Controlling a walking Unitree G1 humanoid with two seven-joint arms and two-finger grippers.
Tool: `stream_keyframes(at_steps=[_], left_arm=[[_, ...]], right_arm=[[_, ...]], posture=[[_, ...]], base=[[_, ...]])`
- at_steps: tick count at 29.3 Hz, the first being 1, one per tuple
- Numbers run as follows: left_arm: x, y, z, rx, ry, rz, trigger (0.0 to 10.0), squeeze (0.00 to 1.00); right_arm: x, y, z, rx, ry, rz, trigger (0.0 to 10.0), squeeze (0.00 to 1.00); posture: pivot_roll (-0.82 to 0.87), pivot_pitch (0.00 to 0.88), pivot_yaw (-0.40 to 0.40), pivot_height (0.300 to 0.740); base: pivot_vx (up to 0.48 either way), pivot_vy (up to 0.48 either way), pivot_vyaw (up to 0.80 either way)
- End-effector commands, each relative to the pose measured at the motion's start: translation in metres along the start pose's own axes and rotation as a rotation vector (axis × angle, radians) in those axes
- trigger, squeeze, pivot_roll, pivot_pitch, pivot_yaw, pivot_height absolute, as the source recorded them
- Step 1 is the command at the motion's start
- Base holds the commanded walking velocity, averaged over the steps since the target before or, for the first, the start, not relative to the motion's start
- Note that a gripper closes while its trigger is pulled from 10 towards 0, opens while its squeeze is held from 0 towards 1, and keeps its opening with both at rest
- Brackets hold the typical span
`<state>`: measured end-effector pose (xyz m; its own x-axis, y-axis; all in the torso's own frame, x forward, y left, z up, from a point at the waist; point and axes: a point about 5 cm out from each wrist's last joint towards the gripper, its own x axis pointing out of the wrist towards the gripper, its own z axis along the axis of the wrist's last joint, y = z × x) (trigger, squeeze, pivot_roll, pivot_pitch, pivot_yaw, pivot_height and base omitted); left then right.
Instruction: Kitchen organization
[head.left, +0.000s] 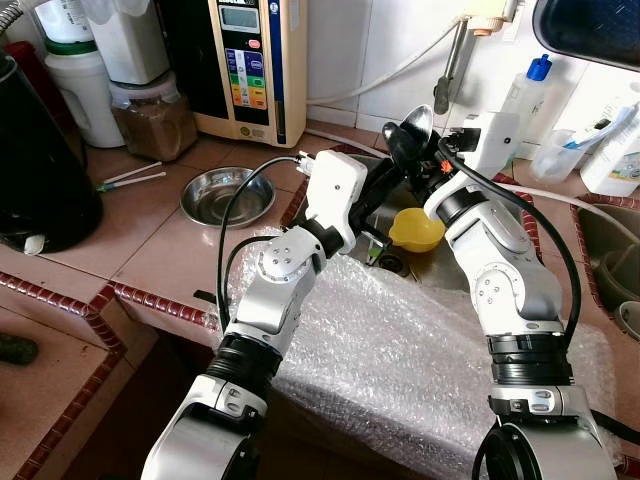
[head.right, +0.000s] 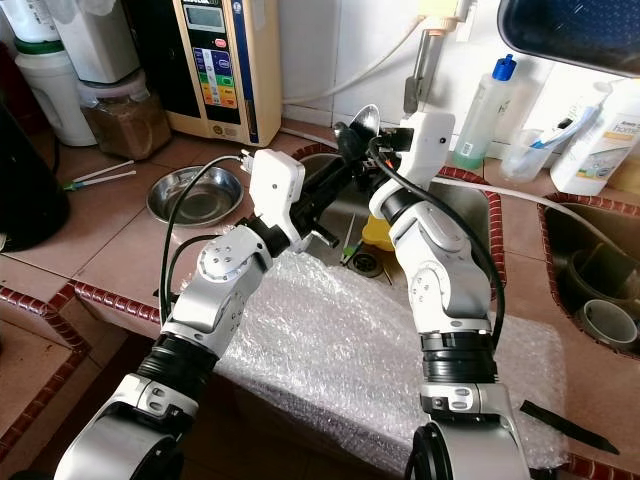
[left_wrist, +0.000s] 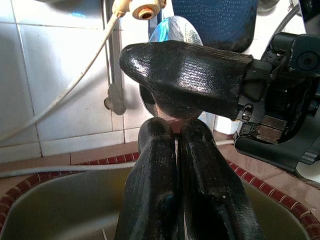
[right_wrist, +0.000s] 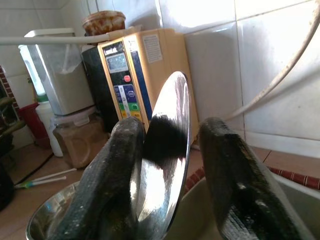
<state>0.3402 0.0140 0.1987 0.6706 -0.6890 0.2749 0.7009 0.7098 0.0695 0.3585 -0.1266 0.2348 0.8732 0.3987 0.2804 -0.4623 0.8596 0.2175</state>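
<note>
A large steel spoon (head.left: 420, 121) is held up over the sink (head.right: 470, 215), in front of the tap. My left gripper (head.left: 395, 155) reaches up from below. Its fingers (left_wrist: 155, 165) are pressed together just below the spoon's bowl, shut on its handle. My right gripper (head.left: 405, 140) comes in from the right and straddles the same spoon (right_wrist: 170, 150). One finger (right_wrist: 115, 165) lies against the spoon's face. The other finger (right_wrist: 230, 170) stands apart from it, with a gap showing.
A yellow cup (head.left: 416, 230) lies in the sink by the drain. A steel bowl (head.left: 226, 195) sits on the tiled counter to the left, near two straws (head.left: 130, 177). A water purifier (head.left: 250, 65) and a jar (head.left: 152, 118) line the wall. Bubble wrap (head.left: 400, 340) covers the counter's front edge.
</note>
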Motion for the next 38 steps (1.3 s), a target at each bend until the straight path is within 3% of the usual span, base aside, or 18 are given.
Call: stream_keyframes(at_steps=[1, 15, 25, 26, 27, 28, 29, 36, 38], left_arm=[[0.001, -0.002, 0.007, 0.027, -0.026, -0.012, 0.0, 0.00], [-0.003, 0.017, 0.001, 0.067, 0.025, 0.103, 0.0, 0.00], [-0.007, 0.023, -0.004, 0.082, 0.060, 0.138, 0.0, 0.00], [-0.008, 0.022, -0.008, 0.073, 0.082, 0.128, 10.0, 0.17], [-0.008, 0.022, -0.009, 0.062, 0.087, 0.122, 10.0, 0.78], [-0.008, 0.022, -0.009, 0.062, 0.087, 0.122, 10.0, 0.78], [-0.009, 0.021, -0.010, 0.054, 0.094, 0.114, 10.0, 1.00], [-0.014, 0.017, -0.018, 0.021, 0.157, 0.024, 10.0, 1.00], [-0.014, 0.017, -0.018, 0.020, 0.161, 0.014, 10.0, 1.00]], right_arm=[[0.003, -0.001, 0.008, -0.010, -0.027, -0.014, 0.0, 0.00], [0.000, -0.012, 0.011, -0.019, -0.037, -0.057, 0.0, 0.00], [0.000, -0.013, 0.009, -0.029, -0.032, -0.063, 0.0, 0.00], [0.000, -0.014, 0.009, -0.062, -0.031, -0.070, 0.0, 0.00], [0.000, -0.014, 0.009, -0.082, -0.032, -0.075, 0.0, 0.00], [0.000, -0.014, 0.009, -0.082, -0.032, -0.075, 0.0, 0.00], [0.000, -0.014, 0.009, -0.103, -0.034, -0.080, 0.0, 0.00], [0.000, -0.021, 0.003, -0.344, -0.034, -0.131, 0.0, 0.00], [0.000, -0.021, 0.003, -0.350, -0.034, -0.135, 0.0, 0.00]], posture=[[-0.02, 0.000, 0.013, 0.740], [-0.02, 0.000, 0.015, 0.740], [-0.01, 0.000, 0.010, 0.740], [-0.01, 0.000, 0.009, 0.740], [-0.01, 0.000, 0.009, 0.740], [-0.01, 0.000, 0.009, 0.740], [-0.01, 0.000, 0.009, 0.740], [0.00, 0.000, 0.010, 0.740], [0.00, 0.000, 0.010, 0.740]], base=[[0.000, 0.000, 0.00], [0.000, 0.000, 0.00], [0.000, 0.000, 0.00], [0.000, 0.000, 0.00], [0.000, 0.000, 0.00], [0.000, 0.000, 0.00], [0.000, 0.000, 0.00], [0.000, 0.000, 0.00], [0.000, 0.000, 0.00]])
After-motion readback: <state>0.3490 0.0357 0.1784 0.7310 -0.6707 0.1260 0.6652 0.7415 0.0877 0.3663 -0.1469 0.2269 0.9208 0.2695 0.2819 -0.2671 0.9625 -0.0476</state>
